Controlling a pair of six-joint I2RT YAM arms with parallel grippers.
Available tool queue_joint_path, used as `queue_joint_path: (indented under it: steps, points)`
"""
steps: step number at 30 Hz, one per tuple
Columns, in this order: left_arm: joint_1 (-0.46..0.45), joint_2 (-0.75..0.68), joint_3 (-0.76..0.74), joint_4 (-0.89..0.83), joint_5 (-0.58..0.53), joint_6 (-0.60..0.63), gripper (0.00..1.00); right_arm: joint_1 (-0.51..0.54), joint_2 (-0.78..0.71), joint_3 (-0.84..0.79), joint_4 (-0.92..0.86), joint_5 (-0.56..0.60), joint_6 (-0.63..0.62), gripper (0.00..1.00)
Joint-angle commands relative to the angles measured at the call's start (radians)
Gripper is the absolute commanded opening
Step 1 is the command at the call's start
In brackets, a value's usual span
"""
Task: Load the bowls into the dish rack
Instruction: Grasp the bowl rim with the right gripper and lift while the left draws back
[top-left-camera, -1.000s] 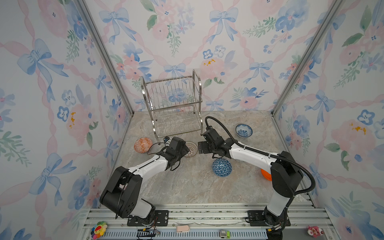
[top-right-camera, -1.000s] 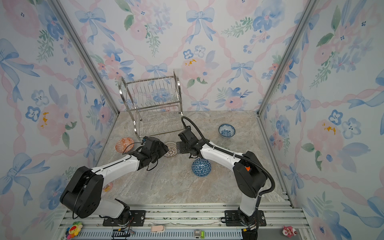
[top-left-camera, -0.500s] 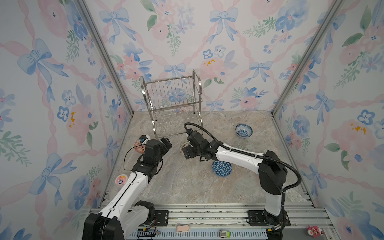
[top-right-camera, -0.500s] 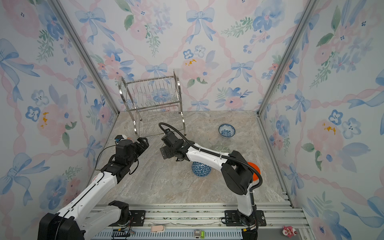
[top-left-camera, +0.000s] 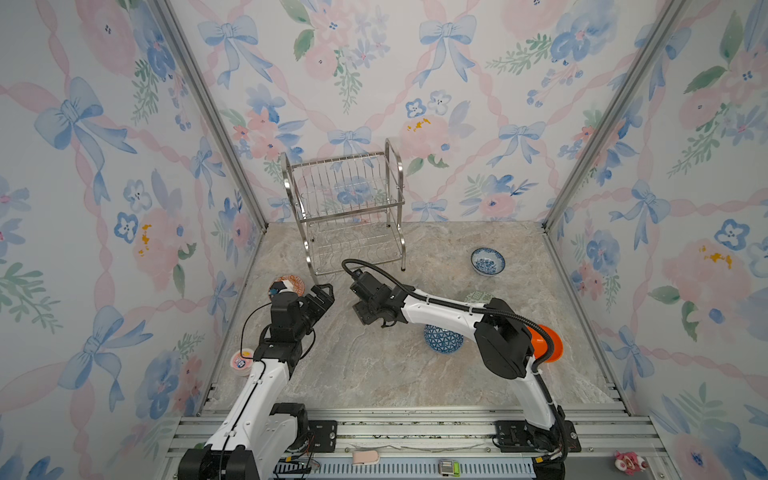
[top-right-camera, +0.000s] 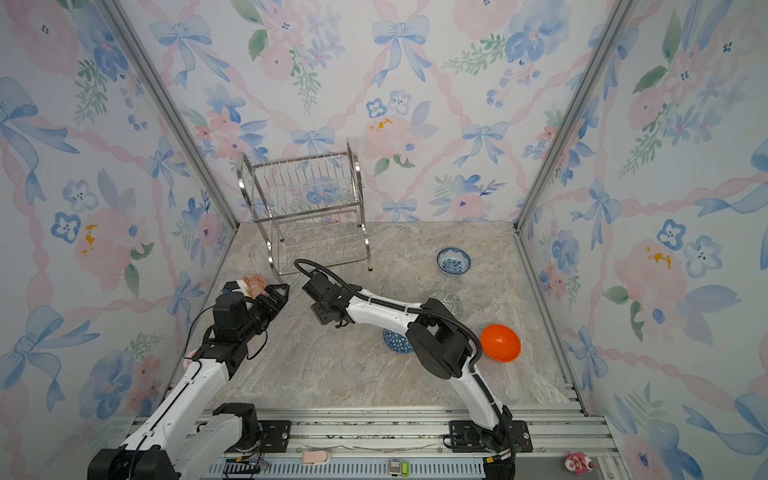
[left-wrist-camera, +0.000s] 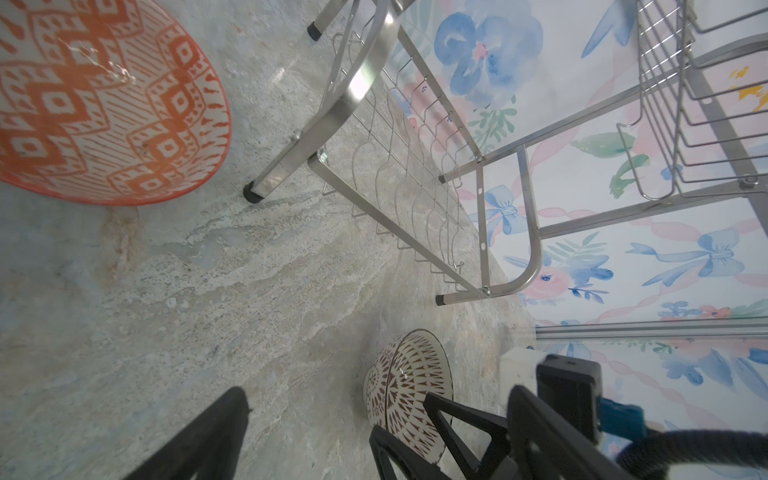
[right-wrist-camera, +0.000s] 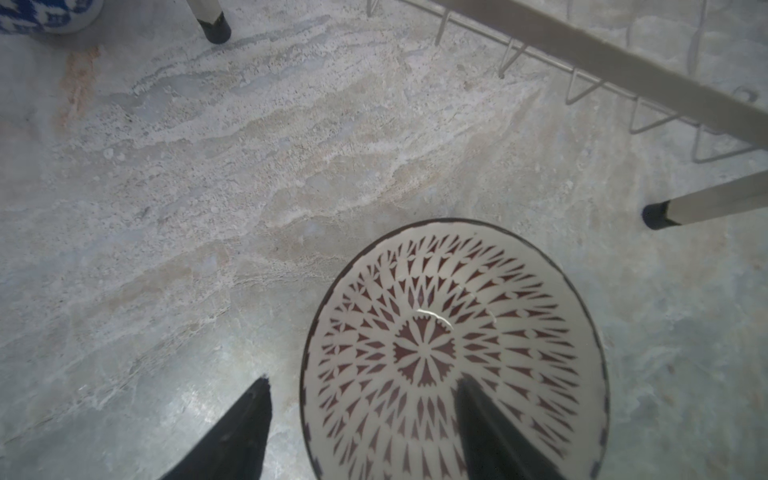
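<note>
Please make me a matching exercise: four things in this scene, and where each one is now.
Things:
1 rack
2 plain orange bowl
3 lattice bowl
4 red-patterned bowl

Places:
a rim between fingers of right gripper
b by back wall
c near left wall
d near right wall

Pairs: 1-b; 2-d; 3-a; 4-c

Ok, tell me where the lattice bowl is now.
The lattice bowl sits on the table in front of the dish rack, under the right gripper, whose fingers straddle its rim in the right wrist view; both top views hide it.
</note>
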Motion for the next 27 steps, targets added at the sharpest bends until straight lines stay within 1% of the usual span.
queue_joint_path:
  steps: [1,2,7,9,11,12,13,16,19,24,27]
  points:
    - [0.007,-0.005,-0.015,0.012,0.029,0.022,0.98,0.021,0.042,0.046,-0.052,0.040,-0.012,0.63]
    - [0.010,-0.008,-0.017,0.010,0.028,0.026,0.98,0.022,0.050,0.052,-0.052,0.044,-0.010,0.62]
    - [0.033,-0.012,-0.015,-0.004,0.029,0.044,0.98,0.022,0.086,0.087,-0.062,0.040,-0.010,0.48]
    - [0.043,-0.003,-0.001,-0.032,0.017,0.059,0.98,0.022,0.097,0.099,-0.066,0.035,-0.008,0.46]
    - [0.055,0.001,0.000,-0.035,0.026,0.063,0.98,0.022,0.105,0.107,-0.070,0.036,-0.008,0.38]
    - [0.063,0.003,-0.001,-0.031,0.030,0.061,0.98,0.020,0.106,0.109,-0.069,0.037,-0.007,0.36]
    - [0.069,0.004,-0.003,-0.026,0.038,0.059,0.98,0.021,0.107,0.109,-0.064,0.036,-0.007,0.32]
    - [0.082,0.009,-0.001,-0.021,0.046,0.060,0.98,0.017,0.110,0.118,-0.058,0.026,-0.008,0.27]
    - [0.099,0.010,0.004,-0.025,0.045,0.062,0.98,0.012,0.108,0.125,-0.060,0.008,-0.004,0.19]
    - [0.123,0.035,0.024,-0.021,0.070,0.054,0.98,-0.006,0.059,0.075,-0.005,-0.071,0.027,0.03]
    - [0.129,0.058,0.047,-0.021,0.077,0.051,0.98,-0.021,0.011,0.035,0.042,-0.135,0.055,0.00]
